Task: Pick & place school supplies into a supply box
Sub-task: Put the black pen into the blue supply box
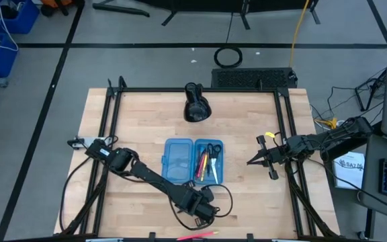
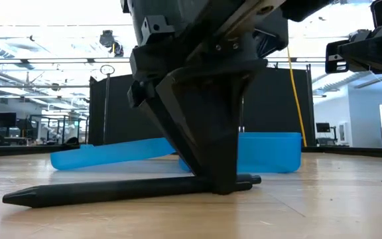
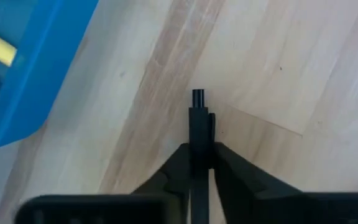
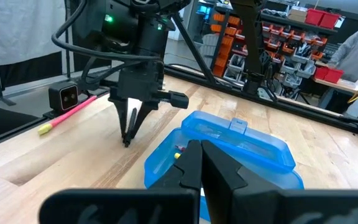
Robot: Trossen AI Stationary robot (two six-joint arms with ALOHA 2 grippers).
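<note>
The supply box [image 1: 192, 160] lies open at the table's middle, its right half holding pens and the black-handled scissors [image 1: 211, 149], its left half bare. My left gripper [image 1: 203, 205] stands near the table's near edge, in front of the box, shut on a black pen [image 2: 111, 190] that lies flat on the wood. In the right wrist view it [image 4: 128, 138] points straight down beside the box [image 4: 241, 146]. My right gripper [image 1: 250, 161] hovers to the right of the box, shut and holding nothing. A pink pen [image 1: 197, 235] lies at the near edge. My left gripper pinches the black pen between its two fingers [image 2: 217, 166] near the pen's right end [image 3: 197, 121]. It comes from above, pointing down, one finger on each side of the pen. The pen lies flat on the table along its whole length, its short stub [image 2: 247, 180] past the fingers.
A black dome-shaped object [image 1: 195, 107] stands beyond the box toward the far edge. A black frame [image 1: 113, 134] runs along both table sides. The pink pen [image 4: 67, 112] with a yellow end lies near a small camera [image 4: 64, 94]. Bare wood lies between the box and the right rail.
</note>
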